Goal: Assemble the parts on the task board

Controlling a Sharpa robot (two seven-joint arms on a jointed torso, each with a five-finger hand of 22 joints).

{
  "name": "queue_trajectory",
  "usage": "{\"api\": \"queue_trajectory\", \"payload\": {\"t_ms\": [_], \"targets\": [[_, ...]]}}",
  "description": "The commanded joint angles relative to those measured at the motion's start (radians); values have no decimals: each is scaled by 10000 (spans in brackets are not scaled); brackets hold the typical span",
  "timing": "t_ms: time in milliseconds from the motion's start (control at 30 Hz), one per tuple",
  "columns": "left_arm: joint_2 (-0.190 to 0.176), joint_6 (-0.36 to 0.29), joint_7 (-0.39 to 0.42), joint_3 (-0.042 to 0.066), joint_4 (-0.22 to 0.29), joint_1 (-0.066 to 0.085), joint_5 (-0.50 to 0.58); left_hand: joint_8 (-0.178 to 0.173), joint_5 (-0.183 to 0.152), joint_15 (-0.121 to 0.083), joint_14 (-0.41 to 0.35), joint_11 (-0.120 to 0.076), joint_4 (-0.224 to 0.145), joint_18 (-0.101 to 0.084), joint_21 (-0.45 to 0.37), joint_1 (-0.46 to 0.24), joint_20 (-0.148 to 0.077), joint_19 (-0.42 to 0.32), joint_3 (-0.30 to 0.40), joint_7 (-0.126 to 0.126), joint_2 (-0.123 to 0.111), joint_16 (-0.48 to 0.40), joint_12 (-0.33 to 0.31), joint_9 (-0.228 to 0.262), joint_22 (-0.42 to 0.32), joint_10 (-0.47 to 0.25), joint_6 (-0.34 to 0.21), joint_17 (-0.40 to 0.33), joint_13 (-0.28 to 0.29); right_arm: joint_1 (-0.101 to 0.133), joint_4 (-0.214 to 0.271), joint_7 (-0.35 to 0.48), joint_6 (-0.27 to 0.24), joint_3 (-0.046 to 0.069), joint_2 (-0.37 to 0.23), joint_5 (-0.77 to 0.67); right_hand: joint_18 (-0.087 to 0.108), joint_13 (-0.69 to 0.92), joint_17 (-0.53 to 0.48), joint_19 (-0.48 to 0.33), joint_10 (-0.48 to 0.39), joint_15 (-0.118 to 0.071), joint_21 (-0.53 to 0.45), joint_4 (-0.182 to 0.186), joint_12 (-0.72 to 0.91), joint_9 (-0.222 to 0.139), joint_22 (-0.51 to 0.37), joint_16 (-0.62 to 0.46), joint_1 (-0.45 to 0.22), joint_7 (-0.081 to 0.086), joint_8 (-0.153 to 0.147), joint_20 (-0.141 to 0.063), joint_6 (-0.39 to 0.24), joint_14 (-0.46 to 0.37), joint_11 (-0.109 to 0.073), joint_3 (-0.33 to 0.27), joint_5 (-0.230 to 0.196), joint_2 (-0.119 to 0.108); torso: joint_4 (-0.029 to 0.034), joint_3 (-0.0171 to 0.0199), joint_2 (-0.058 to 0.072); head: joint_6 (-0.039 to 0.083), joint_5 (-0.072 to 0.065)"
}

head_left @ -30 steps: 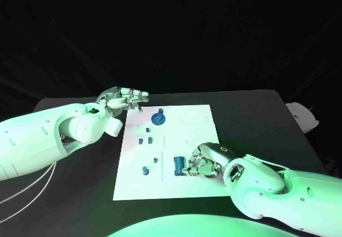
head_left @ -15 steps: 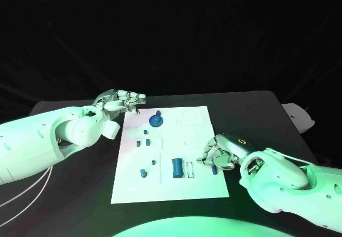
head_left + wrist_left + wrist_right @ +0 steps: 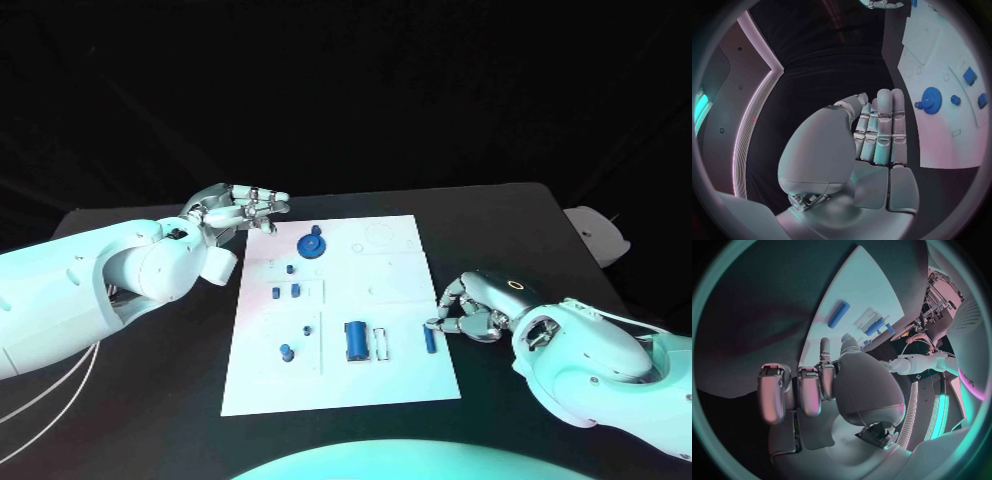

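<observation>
At the centre of the frame on a black tabletop, the white task board carrying blue parts, left hand at its upper-left corner, fingers loosely curled, empty, right hand beside its right edge, fingers curled in, holding nothing, a slim blue pin just left of it.

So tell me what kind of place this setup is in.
Probably a robotics lab or demo bench: a black table backed by black drapes, a white task board with small blue parts for assembly, and two robot arms working over it.
</observation>
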Motion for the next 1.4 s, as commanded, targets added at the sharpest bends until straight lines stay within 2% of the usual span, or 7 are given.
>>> {"api": "queue_trajectory", "payload": {"t_ms": [33, 533, 900, 1067, 1100, 1233, 1400], "targets": [[2, 35, 85, 5, 26, 4, 10, 7, -50, 13, -25, -18, -2, 141, -49, 10, 37, -6, -36, -11, 91, -38, 49, 7, -13, -70, -88, -12, 17, -135, -46, -14, 392, -27, 33, -412, -41, -503, 1288, 559, -46, 24, -46, 29, 74, -3, 2295, -38, 43, 5, -57, 25, -50, 756, 30, -59, -38, -28, -3, 1, -3, -15, -1], [-15, 48, 81, 4, 32, 4, 10, 7, -50, 13, -25, -18, -2, 141, -49, 10, 37, -6, -36, -11, 91, -38, 49, 7, -13, -70, -88, -12, 17, -500, -366, -23, 500, -49, 513, -545, -41, -502, 1282, 559, -47, 34, -47, 56, 70, -15, 2295, -42, 41, 20, -92, 32, -70, 755, 43, -62, -39, 1, 10, 3, 17, -25, 14], [-52, 55, 60, 4, 48, 4, 10, 12, -51, 18, -22, -12, -3, 140, -66, -3, 40, 3, -39, -4, 100, -43, 75, 7, -28, -94, -101, -26, 20, -616, -619, -111, 1242, -62, 723, -966, -37, -503, 1282, 552, -51, 37, -64, -2, 51, -19, 2291, -46, 257, -2, -124, 47, 2, 756, 33, -8, -27, 68, 10, 2, 9, -52, 37], [-61, 65, 45, 4, 49, 4, 10, 12, -51, 18, -22, -12, -3, 140, -66, -3, 40, 3, -39, -4, 100, -43, 75, 7, -28, -94, -101, -26, 20, -666, -708, -121, 1403, -75, 856, -1167, -37, -506, 1276, 553, -57, 25, -63, -123, 32, -22, 2292, -52, 513, -21, -156, 44, 36, 756, 16, 43, -69, 61, 0, 2, 3, -69, 54], [-61, 68, 42, 4, 48, 4, 10, 12, -51, 18, -22, -12, -3, 140, -66, -3, 40, 3, -39, -4, 100, -43, 75, 7, -28, -94, -101, -26, 20, -678, -724, -123, 1433, -76, 885, -1212, -37, -502, 1276, 554, -57, 15, -61, -208, 32, -22, 2293, -53, 674, -33, -168, 39, 47, 756, 3, 96, -137, 68, 3, 4, 5, -71, 55], [-64, 72, 36, 3, 49, 4, 10, 12, -51, 18, -22, -12, -3, 140, -66, -3, 40, 3, -39, -4, 100, -43, 75, 7, -28, -94, -101, -26, 20, -704, -752, -130, 1561, -79, 948, -1380, -35, -501, 1271, 550, -67, -25, -70, -511, 4, -44, 2291, -59, 1331, -70, -244, 2, 87, 755, -34, 510, -1239, 177, 22, 6, 6, -75, 55], [-74, 70, 30, 3, 47, 4, 10, 12, -51, 18, -22, -12, -3, 140, -66, -3, 40, 3, -39, -4, 100, -43, 75, 7, -28, -94, -101, -26, 20, -718, -745, -134, 1677, -82, 991, -1575, -39, -501, 1287, 556, -83, -44, -58, -807, -27, -82, 2295, -55, 1848, -96, -328, -19, 130, 759, -57, 908, -1214, 107, 9, -6, 3, -69, 62]]}}
